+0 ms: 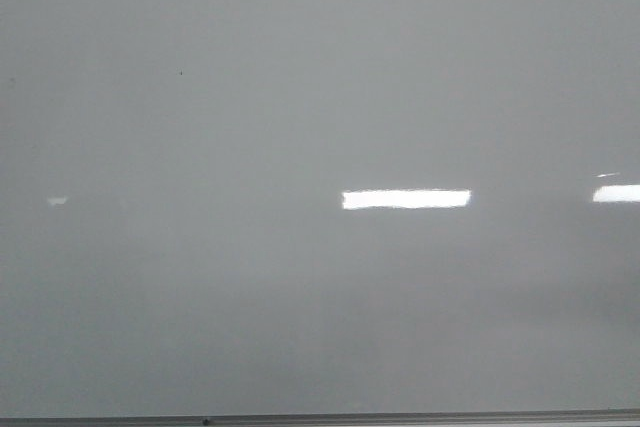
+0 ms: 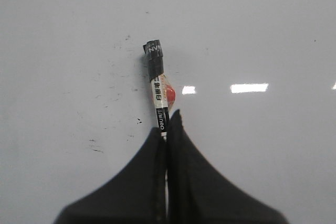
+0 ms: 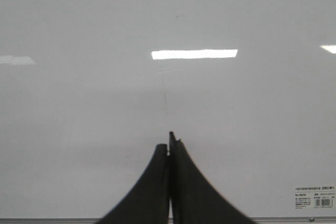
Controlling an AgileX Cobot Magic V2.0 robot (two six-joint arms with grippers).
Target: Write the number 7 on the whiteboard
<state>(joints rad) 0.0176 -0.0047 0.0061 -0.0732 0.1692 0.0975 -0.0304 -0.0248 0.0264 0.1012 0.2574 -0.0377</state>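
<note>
Left gripper [image 2: 167, 129] clamped tight, empty; right gripper [image 3: 169, 148] pressed together, empty; marker on blank whiteboard [image 1: 300, 327], beyond the left fingertips.

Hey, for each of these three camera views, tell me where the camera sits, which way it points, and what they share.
Front view: faces forward onto the whiteboard, its edge strip along the bottom; no arm shows and no 7 is drawn.
Left wrist view: on the left arm, looking past the left hand, shut with nothing in it, toward a marker on the board.
Right wrist view: on the right arm, looking past the right hand, shut with nothing in it, toward the board and a label sticker.
Shared: all three show the glossy board with bright light reflections.
</note>
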